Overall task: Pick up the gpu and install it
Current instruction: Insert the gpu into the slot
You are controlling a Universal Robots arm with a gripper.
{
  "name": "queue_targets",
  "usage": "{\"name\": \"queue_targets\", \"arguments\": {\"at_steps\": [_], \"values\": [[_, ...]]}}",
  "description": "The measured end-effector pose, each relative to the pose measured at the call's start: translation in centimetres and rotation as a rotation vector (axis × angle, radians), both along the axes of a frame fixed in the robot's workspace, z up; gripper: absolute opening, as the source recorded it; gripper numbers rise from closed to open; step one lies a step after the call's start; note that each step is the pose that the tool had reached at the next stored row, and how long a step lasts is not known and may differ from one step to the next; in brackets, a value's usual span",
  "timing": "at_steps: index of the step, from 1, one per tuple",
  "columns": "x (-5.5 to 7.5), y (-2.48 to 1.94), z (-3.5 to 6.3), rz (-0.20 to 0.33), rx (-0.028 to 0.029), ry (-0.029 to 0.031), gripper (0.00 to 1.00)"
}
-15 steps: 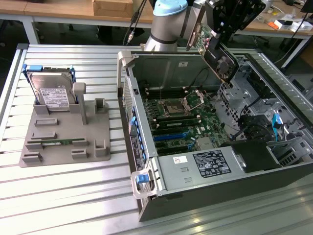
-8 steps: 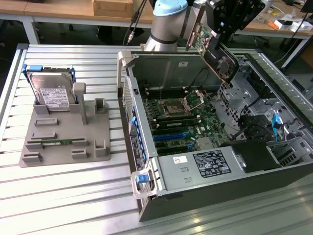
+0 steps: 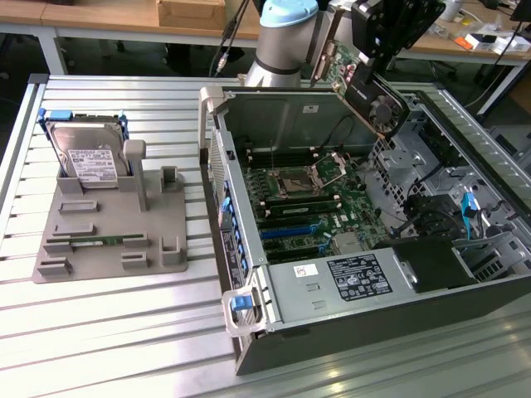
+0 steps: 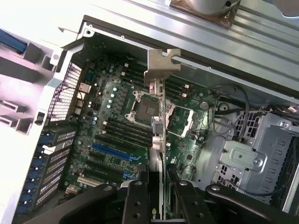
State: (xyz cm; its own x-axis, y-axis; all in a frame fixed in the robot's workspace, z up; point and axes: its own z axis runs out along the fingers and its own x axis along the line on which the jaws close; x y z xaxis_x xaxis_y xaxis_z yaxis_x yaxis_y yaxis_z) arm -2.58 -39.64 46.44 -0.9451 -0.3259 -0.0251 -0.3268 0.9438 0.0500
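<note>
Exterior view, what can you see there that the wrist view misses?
Exterior view: the hard drive standing on the gray holder, and the labelled power supply. Wrist view: the gpu seen edge-on, its silver bracket over the motherboard. Both: the gripper shut on the gpu, above the open case with its CPU socket.

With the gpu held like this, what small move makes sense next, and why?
Probably carry the gpu toward the blue slots before lowering. The gripper grips it above the open case, and in the wrist view its edge lines up near the processor socket, not those slots.
</note>
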Motion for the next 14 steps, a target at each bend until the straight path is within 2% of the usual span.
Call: {"name": "queue_targets", "arguments": {"at_steps": [14], "values": [[0.0,0.0,0.0,0.044,0.0,0.0,0.26]]}}
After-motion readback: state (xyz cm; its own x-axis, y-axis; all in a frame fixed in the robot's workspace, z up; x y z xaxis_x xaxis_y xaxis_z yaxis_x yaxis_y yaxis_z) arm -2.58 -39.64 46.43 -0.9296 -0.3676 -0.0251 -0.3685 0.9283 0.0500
